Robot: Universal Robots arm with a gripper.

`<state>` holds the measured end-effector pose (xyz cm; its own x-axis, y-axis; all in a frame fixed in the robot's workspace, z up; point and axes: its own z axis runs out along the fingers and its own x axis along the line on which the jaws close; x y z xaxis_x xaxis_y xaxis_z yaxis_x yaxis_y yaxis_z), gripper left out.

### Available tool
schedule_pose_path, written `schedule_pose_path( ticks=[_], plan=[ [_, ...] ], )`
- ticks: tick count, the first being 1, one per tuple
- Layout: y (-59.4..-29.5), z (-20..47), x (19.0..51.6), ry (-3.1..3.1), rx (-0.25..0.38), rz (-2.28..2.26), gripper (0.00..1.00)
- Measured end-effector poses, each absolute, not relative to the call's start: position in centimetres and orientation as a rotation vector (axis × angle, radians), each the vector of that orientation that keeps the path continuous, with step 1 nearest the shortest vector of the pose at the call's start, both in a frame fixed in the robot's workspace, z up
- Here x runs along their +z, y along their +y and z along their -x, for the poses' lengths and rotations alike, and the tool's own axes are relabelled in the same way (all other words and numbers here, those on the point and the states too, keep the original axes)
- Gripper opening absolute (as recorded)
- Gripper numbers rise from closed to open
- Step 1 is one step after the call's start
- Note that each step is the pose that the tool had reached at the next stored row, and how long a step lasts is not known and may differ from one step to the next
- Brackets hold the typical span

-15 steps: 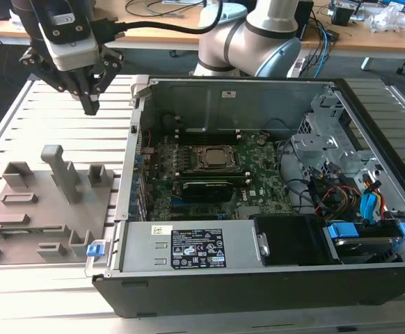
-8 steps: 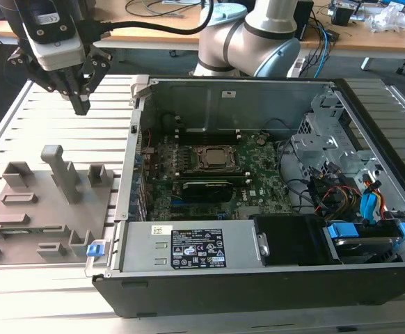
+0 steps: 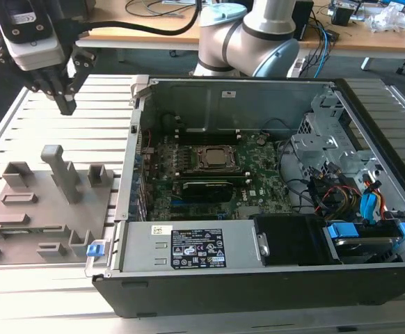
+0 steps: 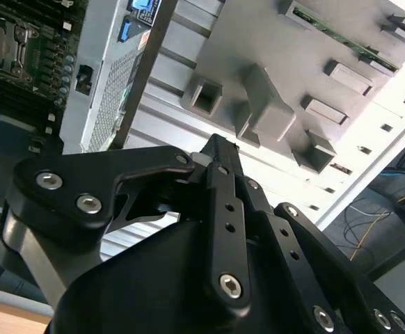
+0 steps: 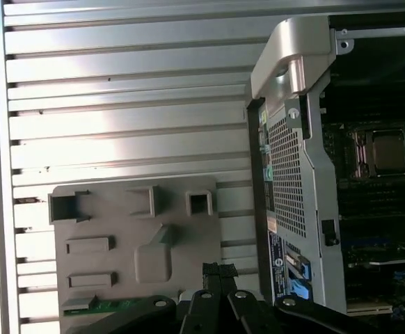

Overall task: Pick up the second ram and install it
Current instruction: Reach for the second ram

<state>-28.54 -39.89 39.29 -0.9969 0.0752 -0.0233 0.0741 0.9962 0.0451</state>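
The second ram [image 5: 112, 305] is a thin green stick lying in a slot at one end of the grey holder block [image 5: 136, 229]. The second wrist view shows the second ram [image 4: 331, 33] in the same slot. My gripper [image 3: 66, 104] hangs high over the slatted table at the exterior view's far left, above and behind the holder block [image 3: 42, 209] and well apart from the stick. Its black fingers are shut together with nothing between them in both wrist views, tips at the gripper [image 4: 220, 147] and the gripper [image 5: 220, 268].
An open computer case [image 3: 129, 181] lies to the exterior view's right of the holder block. Inside are a motherboard with a CPU socket [image 3: 216, 158], a black card [image 3: 206, 186], a power supply [image 3: 188, 245] and drive cables [image 3: 342, 198]. The arm's base [image 3: 248, 38] stands behind the case.
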Motion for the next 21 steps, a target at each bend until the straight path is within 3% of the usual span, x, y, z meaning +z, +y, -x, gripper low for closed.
schedule_pose_path(
  ticks=[21],
  plan=[
    [-39.9, 34.5, 39.2, 3.114, 0.069, -0.117, 0.11]
  ],
)
